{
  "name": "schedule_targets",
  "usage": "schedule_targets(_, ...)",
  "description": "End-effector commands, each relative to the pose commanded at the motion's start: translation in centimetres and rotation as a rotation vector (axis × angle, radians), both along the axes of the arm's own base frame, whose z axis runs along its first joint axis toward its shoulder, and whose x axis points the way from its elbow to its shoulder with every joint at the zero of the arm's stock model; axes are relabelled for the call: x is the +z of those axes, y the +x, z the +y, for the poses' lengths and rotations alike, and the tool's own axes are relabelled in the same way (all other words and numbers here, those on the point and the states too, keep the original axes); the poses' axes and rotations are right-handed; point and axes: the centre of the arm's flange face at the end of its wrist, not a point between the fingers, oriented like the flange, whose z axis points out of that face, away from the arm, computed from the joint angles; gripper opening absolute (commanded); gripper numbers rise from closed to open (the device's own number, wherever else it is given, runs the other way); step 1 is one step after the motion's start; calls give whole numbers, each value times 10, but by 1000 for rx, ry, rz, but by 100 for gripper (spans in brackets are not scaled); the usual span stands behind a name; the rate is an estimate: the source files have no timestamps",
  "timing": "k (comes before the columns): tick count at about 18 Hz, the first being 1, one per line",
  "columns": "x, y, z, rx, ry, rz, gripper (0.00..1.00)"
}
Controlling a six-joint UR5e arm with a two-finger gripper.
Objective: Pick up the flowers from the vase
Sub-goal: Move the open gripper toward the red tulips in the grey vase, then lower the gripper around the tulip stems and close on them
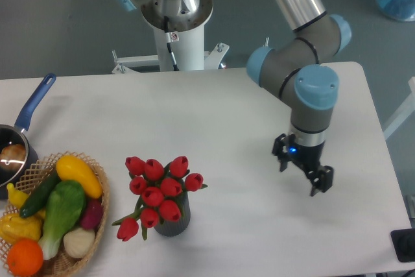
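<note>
The flat white matte table carries everything, so take the dark grey ribbed cylindrical vase near its front edge as the landmark. Well to the right of the vase and a little further back, the grey metal arm with pale blue plastic joint caps bends down over the tabletop, ending in a black two-finger gripper; its two fingers stand spread apart with nothing between them, above bare table. To the left of the vase, near the table's front left corner, sits a round woven wicker basket heaped with smooth glossy fruit and vegetables: a yellow squash, green pieces, an orange and a pale bulb. Behind the basket, further left of the vase, a round steel pan with a long blue handle lies partly cut off by the picture edge. The bunch of red tulip buds on green stems stands in the vase's round mouth, its buds crowding above the rim and one bud drooping down the left side.
</note>
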Motion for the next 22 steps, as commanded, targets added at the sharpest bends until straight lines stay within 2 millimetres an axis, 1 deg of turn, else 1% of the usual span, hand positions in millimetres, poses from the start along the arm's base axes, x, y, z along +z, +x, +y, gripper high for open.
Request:
schedule_targets(2,-6,19,12,-18,-2,-22,100)
schedule_targets(3,2,28,11,4,4,-28,100)
schedule_targets(5,24,48,1,58,36,-43,100)
schedule_targets(7,46,64,-5,54,92,-58,100)
schedule_targets(8,55,70,-7,42,156,-94,100)
schedule_targets(11,57,86,-5,44,250,-193,100)
schedule_targets(13,69,98,1,59,321,-260,100)
schedule_targets(15,85,100,4,79,362,-284,100)
schedule_targets(16,88,100,4,91,377,-299,100)
schedule_targets(19,98,107,11,99,456,-394,100)
schedule_targets(22,107,109,17,111,488,-436,100)
